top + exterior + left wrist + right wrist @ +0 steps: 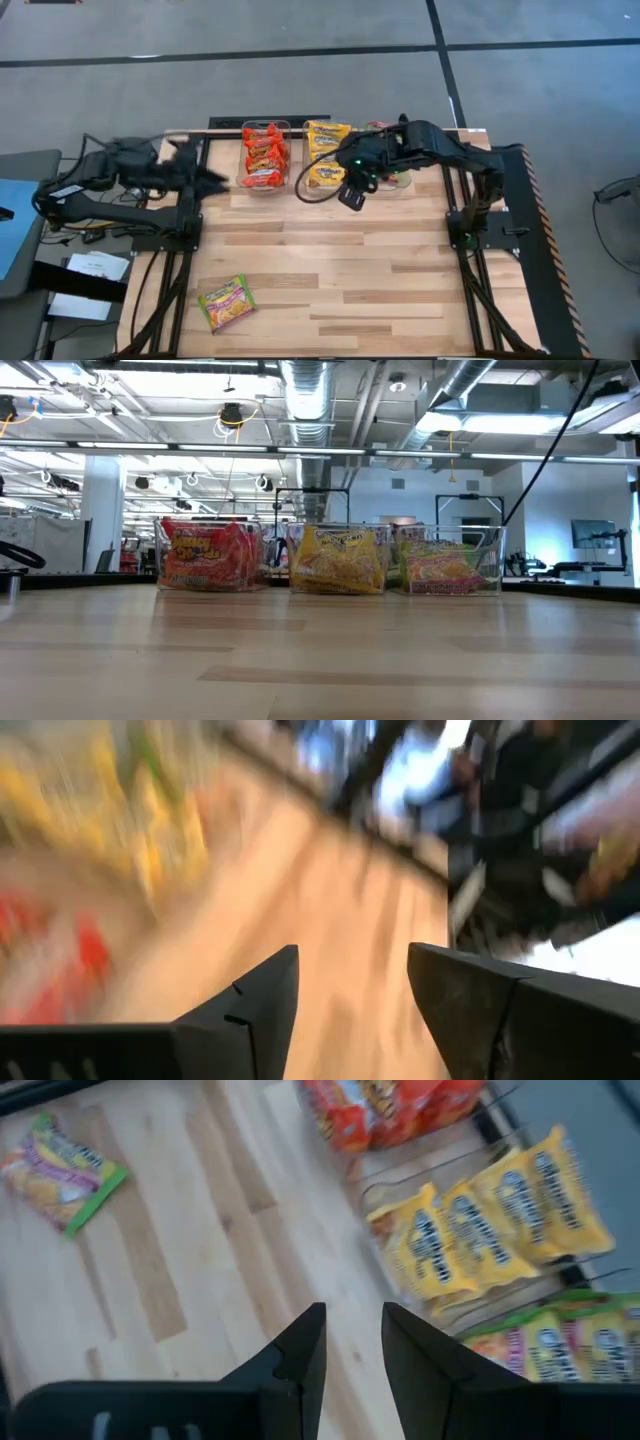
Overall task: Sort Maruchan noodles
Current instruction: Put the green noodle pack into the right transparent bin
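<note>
- Right gripper [352, 195] hovers, fingers slightly parted, empty, just in front of the yellow-packet bin [327, 152].
- Left gripper [212, 178], fingers spread, empty, sits beside the red-packet bin [265, 155].
- Last loose green-and-pink packet [226, 303] lies well apart from both grippers.
- Risk: glossy, flat wrapper may slip from a pinch.

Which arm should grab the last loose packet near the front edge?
Left, probably. The green-and-pink packet lies on the table's left half, on the left gripper's side. The right gripper hangs open by the yellow bin, farther off. Both are empty.
</note>
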`<state>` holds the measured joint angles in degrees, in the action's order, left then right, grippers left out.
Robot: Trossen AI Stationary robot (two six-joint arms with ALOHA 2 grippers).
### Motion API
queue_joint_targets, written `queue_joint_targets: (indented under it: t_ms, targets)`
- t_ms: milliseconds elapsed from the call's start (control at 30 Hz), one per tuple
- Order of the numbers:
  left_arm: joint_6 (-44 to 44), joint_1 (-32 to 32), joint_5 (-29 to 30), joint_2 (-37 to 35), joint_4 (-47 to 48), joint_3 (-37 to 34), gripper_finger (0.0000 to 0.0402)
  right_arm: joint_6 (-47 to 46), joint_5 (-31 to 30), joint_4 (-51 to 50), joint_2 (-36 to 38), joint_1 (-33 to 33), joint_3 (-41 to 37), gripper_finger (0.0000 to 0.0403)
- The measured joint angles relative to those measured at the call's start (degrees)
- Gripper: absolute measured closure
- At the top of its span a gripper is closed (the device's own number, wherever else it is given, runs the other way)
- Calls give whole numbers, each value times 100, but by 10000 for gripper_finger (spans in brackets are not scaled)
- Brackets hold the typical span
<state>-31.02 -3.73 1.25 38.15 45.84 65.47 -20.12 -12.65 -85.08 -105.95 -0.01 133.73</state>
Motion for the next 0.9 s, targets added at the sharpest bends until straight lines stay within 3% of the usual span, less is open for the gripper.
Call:
queue_joint_targets:
  t_ms: [133,433,900]
  targets:
    - [-743,245,-822,60,751,-489,232,-127,-98,-119,28,88,0,281]
    - [-1652,1140,-1883,259,734,-1737,232,-541,-98,-475,-23,294,-7,281]
    - [-2788,2818,-1732,954,643,-2338,232,-842,-78,-450,-22,492,-4,280]
